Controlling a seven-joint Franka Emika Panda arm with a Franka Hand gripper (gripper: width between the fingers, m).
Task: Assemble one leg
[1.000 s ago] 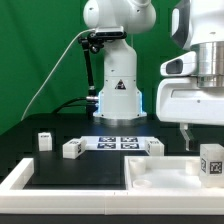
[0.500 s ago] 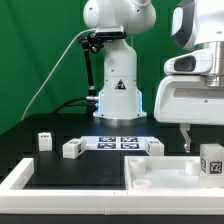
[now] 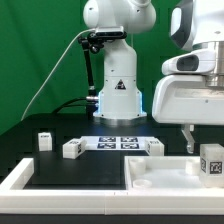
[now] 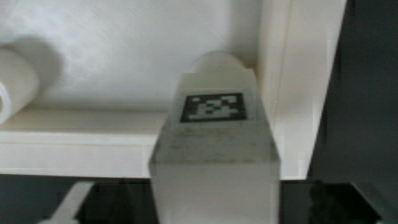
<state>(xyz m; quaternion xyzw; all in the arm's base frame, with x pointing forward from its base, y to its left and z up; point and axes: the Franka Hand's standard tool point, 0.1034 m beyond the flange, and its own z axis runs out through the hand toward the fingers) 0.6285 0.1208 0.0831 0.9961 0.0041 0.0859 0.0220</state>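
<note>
My gripper (image 3: pixel 205 150) is at the exterior view's right, closing on a leg (image 3: pixel 210 160), a stubby white post with a black-and-white tag on its side. The leg stands on the large white square panel (image 3: pixel 160 176) near the panel's right edge. In the wrist view the leg (image 4: pixel 217 120) stands between my dark fingers (image 4: pixel 71 205), its tag facing the camera, over the panel's floor (image 4: pixel 107 110) beside the raised rim (image 4: pixel 306 80). Three more legs lie on the black table: one at the left (image 3: pixel 45 139), one nearer the middle (image 3: pixel 72 148), one right of the marker board (image 3: pixel 155 146).
The marker board (image 3: pixel 120 143) lies flat in the middle of the table. A white raised border (image 3: pixel 18 180) runs along the front left. My own base (image 3: pixel 118 95) stands behind. A rounded white boss (image 4: pixel 15 85) sits on the panel near the standing leg.
</note>
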